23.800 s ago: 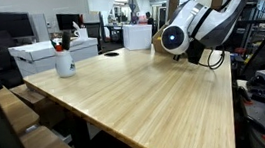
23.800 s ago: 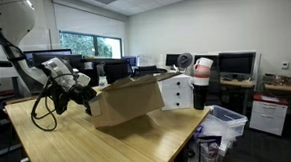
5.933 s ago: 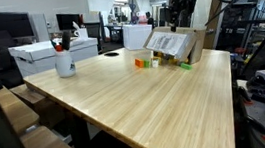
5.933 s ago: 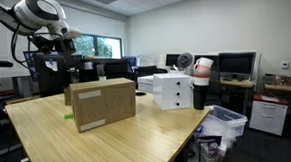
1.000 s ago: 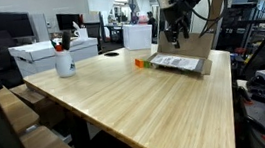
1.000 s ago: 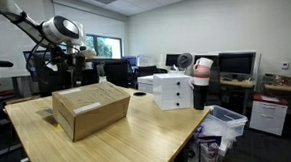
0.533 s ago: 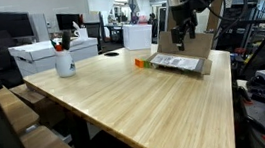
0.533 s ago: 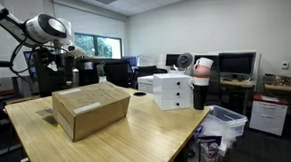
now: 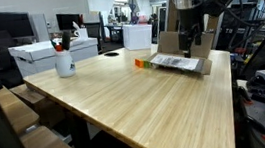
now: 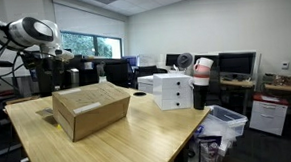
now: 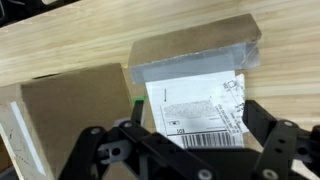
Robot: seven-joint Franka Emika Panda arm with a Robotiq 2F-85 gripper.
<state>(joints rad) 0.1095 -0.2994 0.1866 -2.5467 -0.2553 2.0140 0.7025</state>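
Monitors and office desks crowded the room behind a long pale wooden bench (image 9: 125, 100). Far left stood a white mug (image 9: 64, 62) of pens, well apart from the action. Next came small coloured blocks (image 9: 143, 62), just beside the cardboard box (image 9: 184, 63), and that box lay flat near the bench's far corner. Above it hung the hand (image 9: 191, 43), fingers (image 11: 92, 148) spread wide, gripping nothing. My read: this was the approach stage, box down and free. A next move would call for lowering to the cardboard. The box's label (image 11: 200, 115) faced up at the wrist camera. Its long axis ran across the wrist view, slightly tilted, roughly in line with the fingers' spread.
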